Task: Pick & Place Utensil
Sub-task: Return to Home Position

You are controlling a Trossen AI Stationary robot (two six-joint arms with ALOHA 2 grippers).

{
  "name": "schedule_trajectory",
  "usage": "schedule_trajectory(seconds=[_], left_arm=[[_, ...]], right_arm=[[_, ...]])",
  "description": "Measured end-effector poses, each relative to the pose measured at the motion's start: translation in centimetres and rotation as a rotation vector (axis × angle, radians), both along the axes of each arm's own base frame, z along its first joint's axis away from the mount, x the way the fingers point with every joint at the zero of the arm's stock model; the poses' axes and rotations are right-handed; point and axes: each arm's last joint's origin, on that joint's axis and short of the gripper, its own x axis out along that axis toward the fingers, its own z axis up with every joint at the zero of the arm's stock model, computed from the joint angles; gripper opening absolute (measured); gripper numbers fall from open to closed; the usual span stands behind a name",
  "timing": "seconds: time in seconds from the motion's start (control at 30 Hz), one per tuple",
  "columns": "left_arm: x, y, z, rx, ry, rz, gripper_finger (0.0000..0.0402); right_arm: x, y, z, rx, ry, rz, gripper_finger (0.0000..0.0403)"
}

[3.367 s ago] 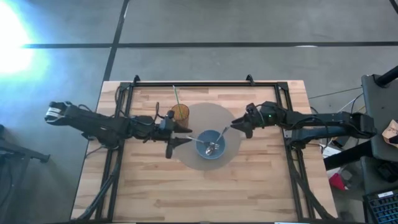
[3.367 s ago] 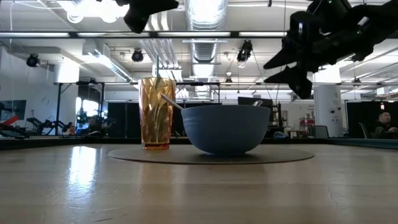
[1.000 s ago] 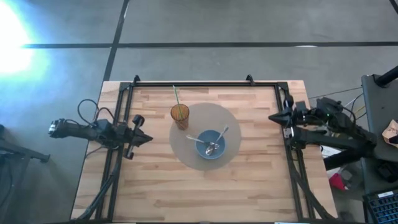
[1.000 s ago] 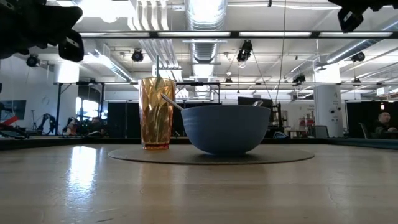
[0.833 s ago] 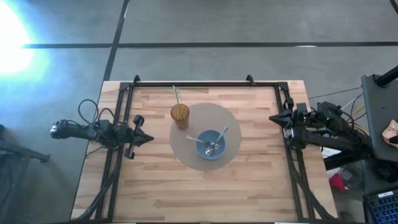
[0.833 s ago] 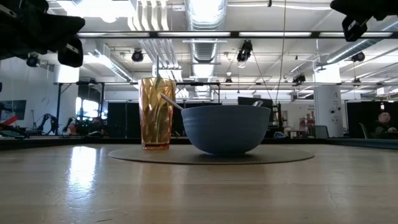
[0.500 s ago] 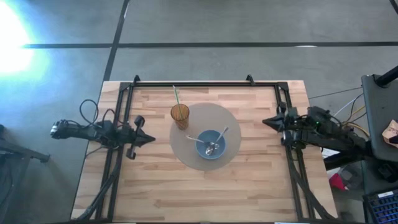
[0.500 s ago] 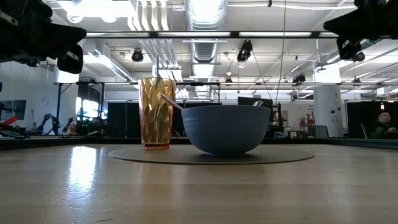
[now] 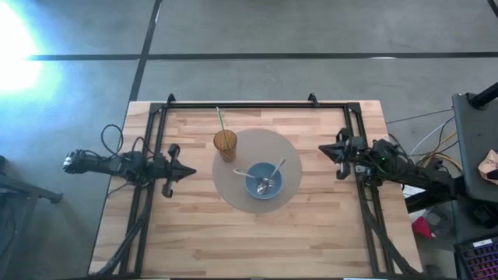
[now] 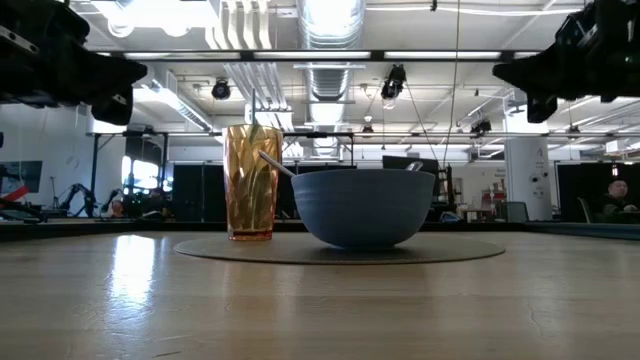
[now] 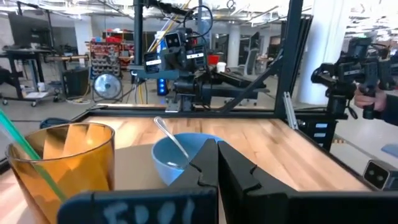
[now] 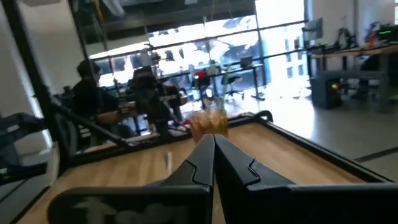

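Left claw: here's the left claw (image 9: 187, 173), well above the left side of the light wooden table (image 9: 233, 249), fingers pressed tip to tip with nothing between them.
Right claw: opposite it, the right claw (image 9: 325, 149) hangs over the table's right side, its fingers closed to a single point too, and empty.
Bowl: the round blue bowl (image 10: 365, 208) sits between the two claws, well apart from both.
Utensils: from above we count two in the bowl. The first pale utensil (image 9: 278, 166) has its handle leaning toward the right claw. The second pale utensil (image 9: 240, 174) has its handle toward the left claw. Which is the fork and which the spoon, we cannot tell.
Cup and straw: the amber ribbed plastic cup (image 9: 226, 145) stands upright just beside the bowl, nearer the left claw. The thin green straw (image 9: 220, 119) stands tilted in it.
Mat: a round grey mat (image 9: 272, 140) carries bowl and cup, and both claws are clear of its edge.
Low view: the bowl's wall hides the utensils except for two handles above the rim, and the arms are only dark shapes in the upper corners.
Left wrist view: beyond the closed fingers we get the cup, the straw and one handle rising from the bowl.
Right wrist view: the cup shows just past the fingertips, we cannot make out the bowl, and a seated person (image 12: 90, 99) is in the room beyond.
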Motion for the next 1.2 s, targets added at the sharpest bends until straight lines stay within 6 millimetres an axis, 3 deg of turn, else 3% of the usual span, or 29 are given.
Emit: schedule_trajectory(seconds=[0.13, 1.2], left_arm=[[0.0, 0.1, -0.1, 0.005, 0.015, 0.023, 0.0], [0.2, 0.1, -0.4, 0.009, 0.043, 0.036, 0.0]], right_arm=[[0.4, -0.2, -1.7, 0.017, 0.035, -0.019, 0.0008], [1.0, -0.6, -3.8, -0.032, 0.284, -0.09, 0.0008]])
